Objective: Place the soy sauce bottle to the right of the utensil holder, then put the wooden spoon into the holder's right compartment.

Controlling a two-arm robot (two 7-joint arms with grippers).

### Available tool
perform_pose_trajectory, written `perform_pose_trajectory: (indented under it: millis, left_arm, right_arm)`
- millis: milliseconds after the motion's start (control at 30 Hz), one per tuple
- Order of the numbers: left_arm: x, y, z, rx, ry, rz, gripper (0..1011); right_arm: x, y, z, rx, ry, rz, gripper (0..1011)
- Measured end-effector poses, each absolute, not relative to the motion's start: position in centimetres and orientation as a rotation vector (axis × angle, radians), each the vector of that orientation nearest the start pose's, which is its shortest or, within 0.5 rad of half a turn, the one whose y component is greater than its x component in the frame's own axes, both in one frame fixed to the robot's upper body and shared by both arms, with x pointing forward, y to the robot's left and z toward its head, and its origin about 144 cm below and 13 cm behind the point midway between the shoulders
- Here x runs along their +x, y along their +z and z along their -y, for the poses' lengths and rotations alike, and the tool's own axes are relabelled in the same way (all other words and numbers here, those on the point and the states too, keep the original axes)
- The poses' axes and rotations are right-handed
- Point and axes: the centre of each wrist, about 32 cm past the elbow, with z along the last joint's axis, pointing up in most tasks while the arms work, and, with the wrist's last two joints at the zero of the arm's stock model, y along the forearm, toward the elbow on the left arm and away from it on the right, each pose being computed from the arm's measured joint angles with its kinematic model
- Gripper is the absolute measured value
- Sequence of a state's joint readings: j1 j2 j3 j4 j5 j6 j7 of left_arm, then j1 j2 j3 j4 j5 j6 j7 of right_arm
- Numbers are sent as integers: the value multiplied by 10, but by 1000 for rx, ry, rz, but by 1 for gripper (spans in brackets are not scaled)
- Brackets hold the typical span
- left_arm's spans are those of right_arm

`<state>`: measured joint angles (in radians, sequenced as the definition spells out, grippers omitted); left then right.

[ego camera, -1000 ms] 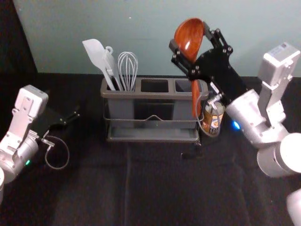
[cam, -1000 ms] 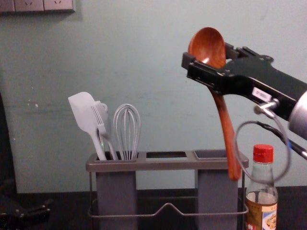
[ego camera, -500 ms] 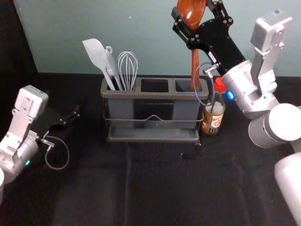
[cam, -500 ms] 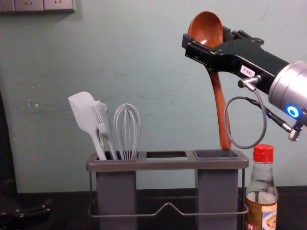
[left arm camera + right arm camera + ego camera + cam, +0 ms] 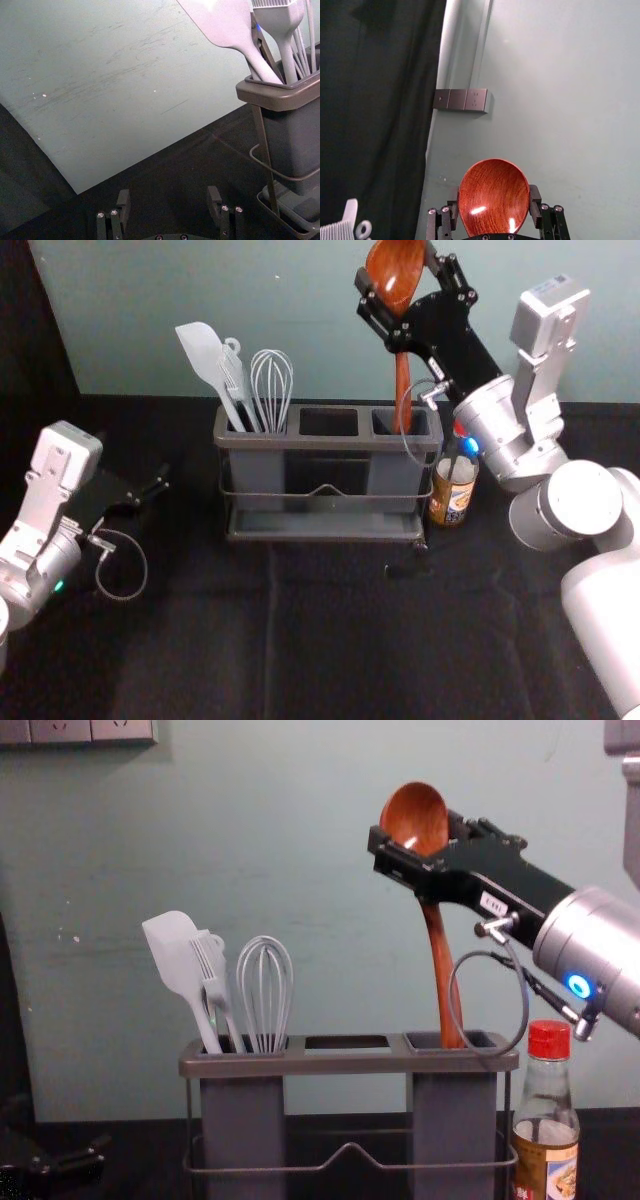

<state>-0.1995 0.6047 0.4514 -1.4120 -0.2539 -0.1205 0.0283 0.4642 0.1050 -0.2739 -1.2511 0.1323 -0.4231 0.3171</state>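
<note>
- Pale wall [image 5: 320,850] stands beyond the dark cloth [image 5: 330,640], with the utensil holder [image 5: 300,1064] on it.
- Right gripper [image 5: 494,194], above the holder's right end, pinches the wooden spoon [image 5: 413,820] by its bowl.
- Spoon's long axis runs nearly upright, handle down, its tip at the mouth of the right compartment [image 5: 425,422]; lowering straight seems right.
- Soy sauce bottle [image 5: 547,1120] stands just right of the holder.
- Left gripper [image 5: 168,196] idles at left, fingers spread.
</note>
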Motion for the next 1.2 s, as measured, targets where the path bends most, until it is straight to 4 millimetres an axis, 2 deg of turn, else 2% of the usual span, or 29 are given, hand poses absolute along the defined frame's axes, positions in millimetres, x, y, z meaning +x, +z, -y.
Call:
perform_pose_trajectory:
  millis: [500,1200]
  left_arm:
    - [489,1140,-310,304,1248,285,1005]
    - [489,1140,-310,304,1248,285,1005]
  right_arm:
    - [571,1175,188,267,-989,427,837]
    - [564,1153,186,258,-993,415,841]
